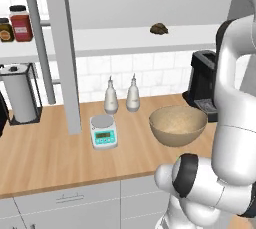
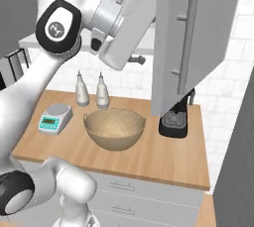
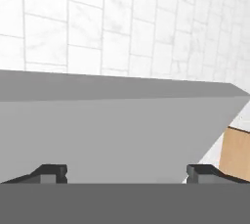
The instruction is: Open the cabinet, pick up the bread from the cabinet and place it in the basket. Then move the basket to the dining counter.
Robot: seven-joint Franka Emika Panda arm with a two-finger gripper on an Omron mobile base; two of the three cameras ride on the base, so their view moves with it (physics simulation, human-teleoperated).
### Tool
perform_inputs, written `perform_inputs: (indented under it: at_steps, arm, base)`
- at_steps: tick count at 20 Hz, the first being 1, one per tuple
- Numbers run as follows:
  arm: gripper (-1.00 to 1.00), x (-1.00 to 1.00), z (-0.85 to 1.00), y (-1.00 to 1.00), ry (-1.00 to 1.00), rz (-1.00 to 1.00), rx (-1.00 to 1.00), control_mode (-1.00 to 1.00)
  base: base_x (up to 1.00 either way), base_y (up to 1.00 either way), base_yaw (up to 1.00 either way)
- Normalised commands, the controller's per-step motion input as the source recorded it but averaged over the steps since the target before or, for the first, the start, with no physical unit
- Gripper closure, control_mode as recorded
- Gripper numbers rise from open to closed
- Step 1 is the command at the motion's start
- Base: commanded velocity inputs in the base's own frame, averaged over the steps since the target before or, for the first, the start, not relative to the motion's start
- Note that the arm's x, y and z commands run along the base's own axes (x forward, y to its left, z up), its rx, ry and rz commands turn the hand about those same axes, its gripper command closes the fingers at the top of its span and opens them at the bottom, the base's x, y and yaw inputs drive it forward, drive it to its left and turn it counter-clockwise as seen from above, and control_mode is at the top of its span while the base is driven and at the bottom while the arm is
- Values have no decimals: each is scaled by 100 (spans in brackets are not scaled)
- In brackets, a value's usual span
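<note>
Bread [image 1: 159,29] upper right on cabinet shelf [image 1: 140,40]: light, soft, crushable; grip across middle. Claw [image 3: 126,171] wide, empty.

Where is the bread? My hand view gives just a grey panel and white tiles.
Observer: The bread lies on the shelf of the cabinet, whose doors stand open.
Operator: And the basket?
Observer: The basket sits on the worktop below that shelf, with nothing in it.
Operator: Anything beside it?
Observer: A black coffee machine stands just to its right.
</note>
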Motion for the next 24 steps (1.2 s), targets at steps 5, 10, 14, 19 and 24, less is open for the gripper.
perform_inputs:
  at_steps: [5, 10, 14, 19, 24]
  arm:
    - [-100, -1, -10, -98, -3, -29, 9, -100]
    - [-100, 16, -12, 3, -9, -19, 2, -100]
    - [-100, 17, -49, 100, -12, -11, 0, -100]
    - [-100, 0, -30, 100, -1, 3, 0, -100]
    - [-100, -9, -5, 100, 19, 53, -3, -100]
  base:
    - [0, 0, 0]
    - [0, 0, 0]
    - [0, 0, 0]
    - [0, 0, 0]
    - [0, 0, 0]
